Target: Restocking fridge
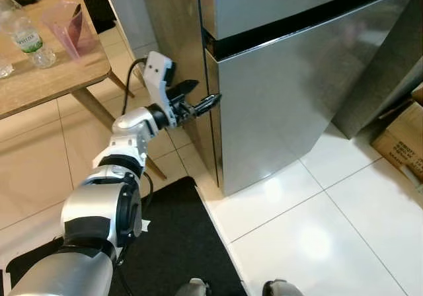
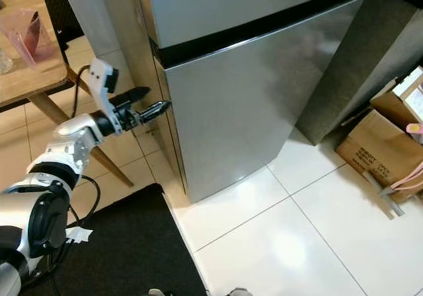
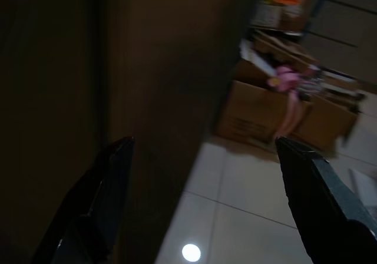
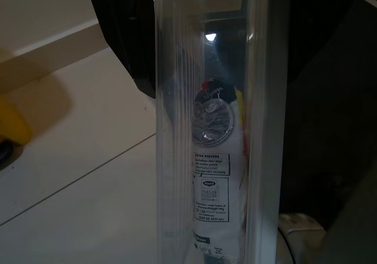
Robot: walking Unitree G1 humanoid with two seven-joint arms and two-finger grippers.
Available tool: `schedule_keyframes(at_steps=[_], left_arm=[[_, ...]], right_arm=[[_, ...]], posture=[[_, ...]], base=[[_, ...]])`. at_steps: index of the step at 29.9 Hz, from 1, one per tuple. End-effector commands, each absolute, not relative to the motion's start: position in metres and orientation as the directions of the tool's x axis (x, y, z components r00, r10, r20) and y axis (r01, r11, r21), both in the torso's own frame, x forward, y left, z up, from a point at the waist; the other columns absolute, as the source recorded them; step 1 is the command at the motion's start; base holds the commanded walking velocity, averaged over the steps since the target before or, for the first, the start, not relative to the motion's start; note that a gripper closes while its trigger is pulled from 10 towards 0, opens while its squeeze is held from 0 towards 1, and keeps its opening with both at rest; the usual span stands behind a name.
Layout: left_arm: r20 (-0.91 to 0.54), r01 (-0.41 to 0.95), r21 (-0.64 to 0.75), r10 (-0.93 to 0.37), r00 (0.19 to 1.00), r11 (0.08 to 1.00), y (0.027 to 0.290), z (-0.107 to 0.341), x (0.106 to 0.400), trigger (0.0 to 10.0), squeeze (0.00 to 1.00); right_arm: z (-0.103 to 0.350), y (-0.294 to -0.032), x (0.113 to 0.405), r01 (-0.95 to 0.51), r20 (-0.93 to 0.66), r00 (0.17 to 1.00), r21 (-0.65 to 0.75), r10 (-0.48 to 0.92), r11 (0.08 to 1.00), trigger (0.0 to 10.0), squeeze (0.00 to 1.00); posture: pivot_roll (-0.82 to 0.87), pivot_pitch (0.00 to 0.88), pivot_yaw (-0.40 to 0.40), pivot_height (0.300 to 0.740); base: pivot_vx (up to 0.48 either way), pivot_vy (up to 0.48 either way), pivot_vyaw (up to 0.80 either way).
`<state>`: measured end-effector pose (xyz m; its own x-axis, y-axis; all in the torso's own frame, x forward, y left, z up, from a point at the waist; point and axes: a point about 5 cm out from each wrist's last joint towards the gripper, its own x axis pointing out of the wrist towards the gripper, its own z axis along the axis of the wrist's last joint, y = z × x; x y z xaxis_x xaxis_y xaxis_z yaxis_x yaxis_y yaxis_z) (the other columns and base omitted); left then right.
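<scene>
Right hand (image 4: pixel 200 158) close in front of its wrist camera, carrying a clear ribbed container (image 4: pixel 203 99) with a white labelled packet (image 4: pixel 215 181) inside; finger position on it cannot be told. Left hand (image 1: pixel 198 101) further out, fingers spread, tips at the near vertical edge of the fridge (image 1: pixel 291 84) lower door, apparently seeking purchase. Both doors shut, so opening and stocking judged not yet done; beyond, cardboard boxes (image 2: pixel 380 144) on the floor, and a water bottle (image 1: pixel 25 38) on the worktop (image 1: pixel 46 78) behind the left hand.

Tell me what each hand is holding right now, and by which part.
Left hand: nothing; open at the edge of the lower fridge door. Right hand: a clear container with a packet inside fills its view; the grip point cannot be told.
</scene>
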<state>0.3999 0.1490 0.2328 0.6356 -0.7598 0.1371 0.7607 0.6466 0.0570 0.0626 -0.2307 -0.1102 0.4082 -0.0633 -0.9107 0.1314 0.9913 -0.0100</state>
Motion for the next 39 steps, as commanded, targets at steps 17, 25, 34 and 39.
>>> schedule_keyframes(at_steps=[17, 25, 34, 39], left_arm=[[0.144, 0.704, 0.179, -0.726, 0.672, 0.687, 0.124, 0.255, 0.408, 10.0, 0.00], [0.157, 0.624, 0.145, -0.640, 0.752, 0.768, 0.139, 0.261, 0.412, 10.0, 0.00], [0.147, 0.706, 0.113, -0.715, 0.684, 0.699, 0.125, 0.261, 0.410, 10.0, 0.00], [0.114, 0.857, 0.105, -0.862, 0.493, 0.504, 0.106, 0.255, 0.401, 10.0, 0.00]], right_arm=[[-0.112, -0.232, 0.046, 0.162, -0.919, 0.387, -0.011, -0.073, 0.987, 10.0, 0.00], [-0.112, -0.233, 0.040, 0.167, -0.922, 0.380, -0.014, -0.078, 0.986, 10.0, 0.00], [-0.112, -0.235, 0.037, 0.176, -0.923, 0.375, -0.021, -0.087, 0.984, 10.0, 0.00], [-0.112, -0.235, 0.037, 0.175, -0.923, 0.375, -0.022, -0.087, 0.984, 10.0, 0.00]], posture=[[-0.15, 0.317, 0.068, 0.740], [-0.16, 0.332, 0.072, 0.740], [-0.17, 0.339, 0.077, 0.740], [-0.17, 0.334, 0.077, 0.740]], base=[[0.000, 0.000, 0.00], [0.000, 0.000, 0.00], [0.000, 0.000, 0.00], [0.000, 0.000, 0.00]])
